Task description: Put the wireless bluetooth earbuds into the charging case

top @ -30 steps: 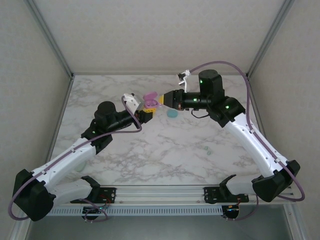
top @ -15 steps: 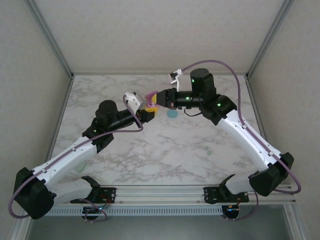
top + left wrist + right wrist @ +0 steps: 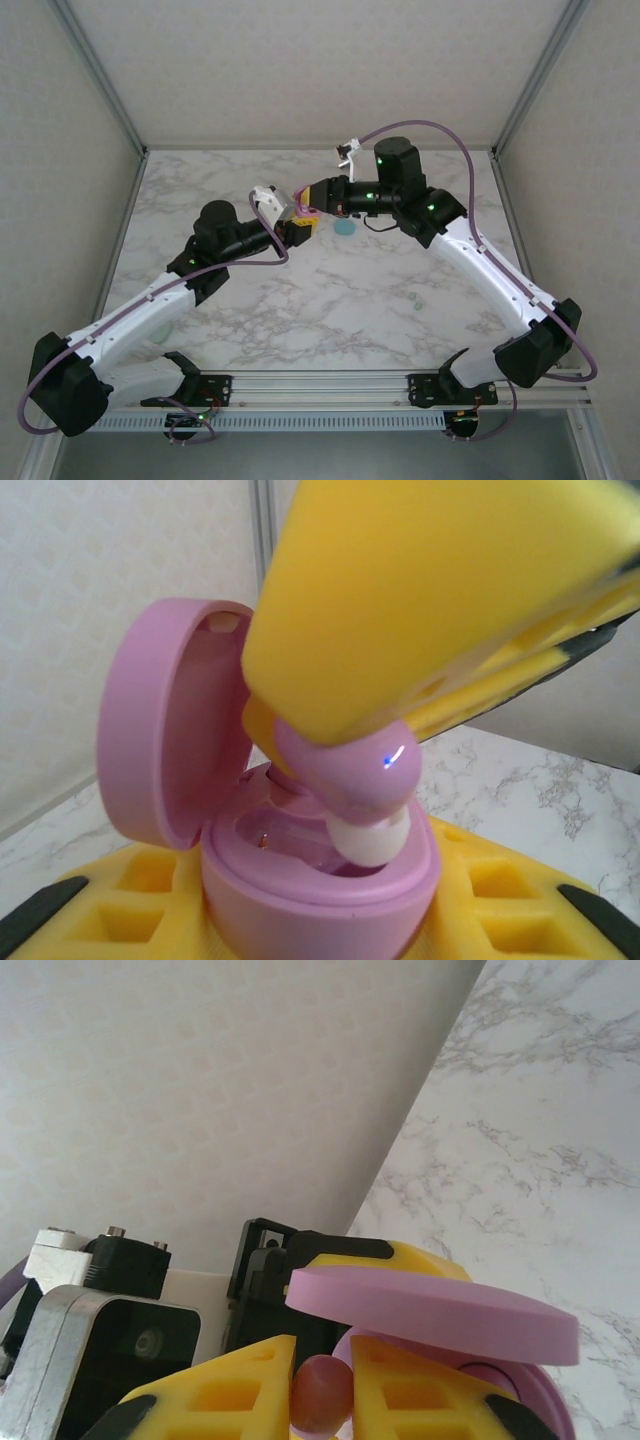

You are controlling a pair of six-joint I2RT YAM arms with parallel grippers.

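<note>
Now the right gripper (image 3: 322, 1385), clenched on a pink earbud (image 3: 345, 775), hangs it white tip down directly over the open pink charging case (image 3: 320, 895) clamped in the left gripper (image 3: 296, 228). The tip appears to sit just inside the case's rim, not yet seated.

The left arm (image 3: 150, 300) stretches forward and inward from its base, and its gripper (image 3: 299, 223) is closed, yellow padded fingers (image 3: 100, 910) clamped on either side of the pink charging case (image 3: 320, 895). The right arm (image 3: 490, 265) rises and folds back inward with its wrist roughly level, bringing the right gripper (image 3: 308, 200) tip to tip with the left claw, just above it. Its fingers (image 3: 240, 1390) pinch a pink earbud (image 3: 320, 1396), held over the case between the left claw's pads.
</note>
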